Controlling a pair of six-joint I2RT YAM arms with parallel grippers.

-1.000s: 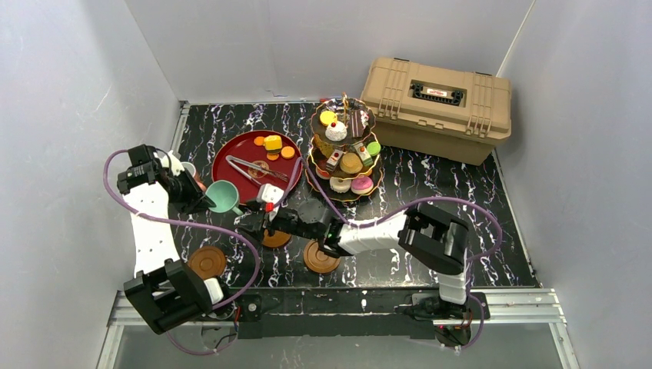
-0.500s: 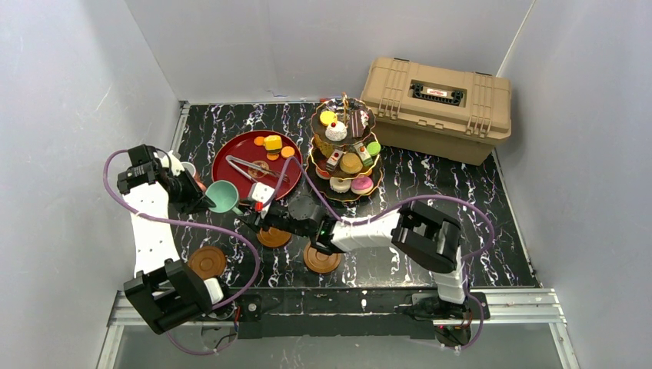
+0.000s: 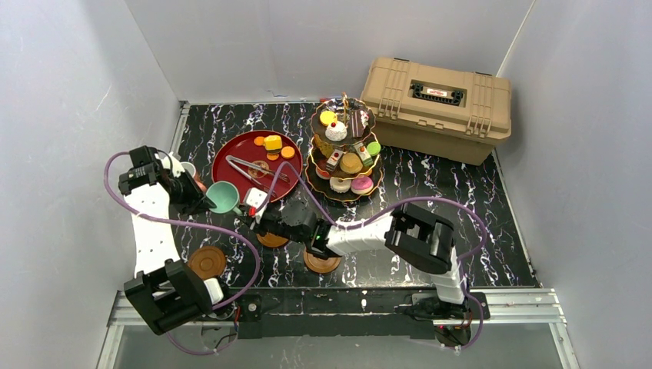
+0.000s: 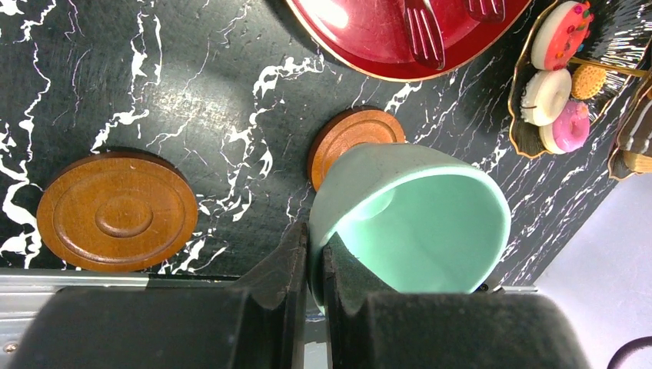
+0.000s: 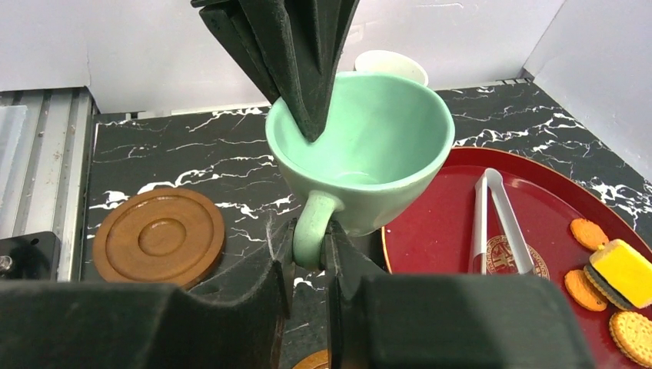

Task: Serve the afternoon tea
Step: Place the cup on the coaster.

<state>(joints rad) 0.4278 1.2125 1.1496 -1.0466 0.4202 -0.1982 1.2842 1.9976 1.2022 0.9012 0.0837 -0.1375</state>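
Teal cup [image 3: 224,197] up off the black marbled table [image 3: 477,200], at about 9 o'clock on the tabletop and just off the 8 o'clock edge of the red plate [image 3: 237,147]. Gripped from the left only. Left gripper [image 4: 315,240] pinched together on the rim wall, one finger inside the bowl and one outside. Right gripper [image 5: 309,240] reaching in from 3 o'clock and still part open around the handle, fingers to either side of it but not yet clamped. Mouth of the cup tipped toward the right wrist camera, inside bare.

Three round brown saucers [image 3: 207,261] along the near side: at 7 o'clock, one close beneath the right wrist near 6 o'clock, and one more just right of that. Nothing on any of them.

Three-tier stand [image 3: 344,150] at 12 o'clock of the table's centre, loaded with small pastries on every level. On the red plate, metal tongs [image 3: 257,169], a yellow cake [image 3: 272,143] and a few round biscuits. Pale cup [image 5: 392,65] behind the teal one, at 10 o'clock near the left wall. Tan case [image 3: 438,108] at 1 o'clock, lid down.
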